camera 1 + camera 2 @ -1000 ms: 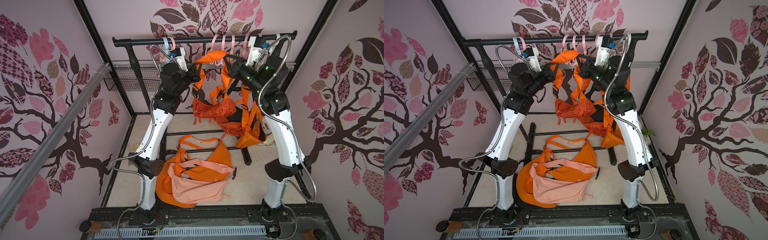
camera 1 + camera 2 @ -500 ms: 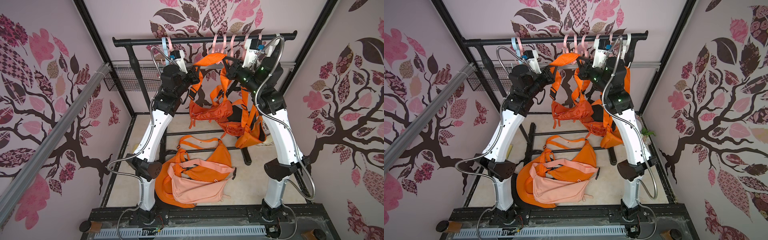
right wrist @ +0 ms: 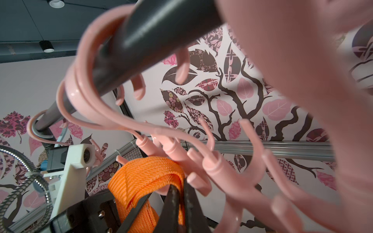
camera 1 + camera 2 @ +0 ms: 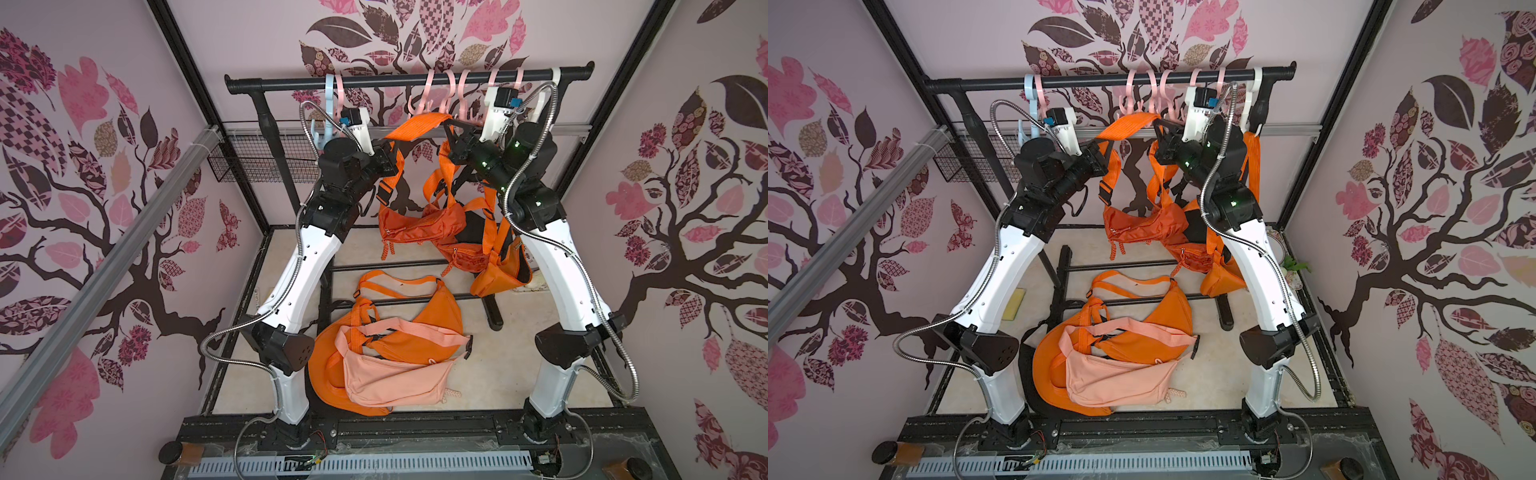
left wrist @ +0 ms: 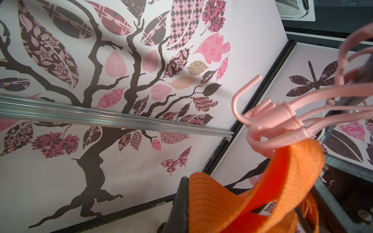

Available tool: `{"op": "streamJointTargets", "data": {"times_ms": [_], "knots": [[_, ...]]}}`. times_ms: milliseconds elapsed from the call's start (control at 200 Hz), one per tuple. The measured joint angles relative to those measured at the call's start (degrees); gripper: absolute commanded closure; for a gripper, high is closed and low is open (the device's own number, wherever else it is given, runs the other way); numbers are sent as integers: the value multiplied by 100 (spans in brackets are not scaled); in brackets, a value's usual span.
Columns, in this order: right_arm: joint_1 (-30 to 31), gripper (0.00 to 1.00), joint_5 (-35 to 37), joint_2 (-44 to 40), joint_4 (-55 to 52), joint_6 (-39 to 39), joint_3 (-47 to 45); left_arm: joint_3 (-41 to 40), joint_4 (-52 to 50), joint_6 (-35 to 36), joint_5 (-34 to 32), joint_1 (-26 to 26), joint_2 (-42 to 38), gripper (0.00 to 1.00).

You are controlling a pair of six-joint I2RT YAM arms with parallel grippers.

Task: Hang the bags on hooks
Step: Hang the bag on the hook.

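At the left, the left gripper (image 4: 390,154) is pressed together on the bright orange woven strap (image 4: 419,126). In the left wrist view only one dark finger (image 5: 179,201) shows, flat against the webbing. From there the strap rises to a short taut span just under the cluster of pale pink plastic hooks (image 4: 432,106) on the black metal rail (image 4: 374,83). Whether it sits over a prong cannot be told. The orange fabric bag (image 4: 419,222) dangles below the span, clear of the floor. To the right, the right gripper (image 4: 451,129) pinches a fold of the same strap, its jaws shut on it right beside the prongs.

The step in hand appears to be presenting the strap to a hook. The next move likely calls for lifting the span past a prong tip, settling it into the curve, then letting go.
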Motion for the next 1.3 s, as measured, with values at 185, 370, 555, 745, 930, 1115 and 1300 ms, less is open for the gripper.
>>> {"op": "streamJointTargets", "data": {"times_ms": [185, 370, 555, 745, 930, 1115, 1300], "knots": [[4, 100, -146, -566, 289, 142, -815, -787, 251, 240, 15, -79, -553, 100], [35, 82, -365, -949, 387, 334, -1246, -1141, 223, 293, 160, -131, -887, 100], [20, 52, -415, -935, 81, 302, -1209, -1110, 42, 286, 232, -92, -881, 100], [-7, 40, -492, -929, -470, 238, -787, -817, -323, 251, 420, -98, -719, 93], [-4, 24, -575, -1088, -236, 151, -1078, -1032, -662, 225, 586, -205, -658, 72], [-4, 20, -562, -1298, -238, 92, -1224, -1178, -702, 212, 726, -286, -658, 60], [-7, 14, -514, -1440, -251, 103, -1311, -1178, -603, 286, 992, -439, -673, 38]]}}
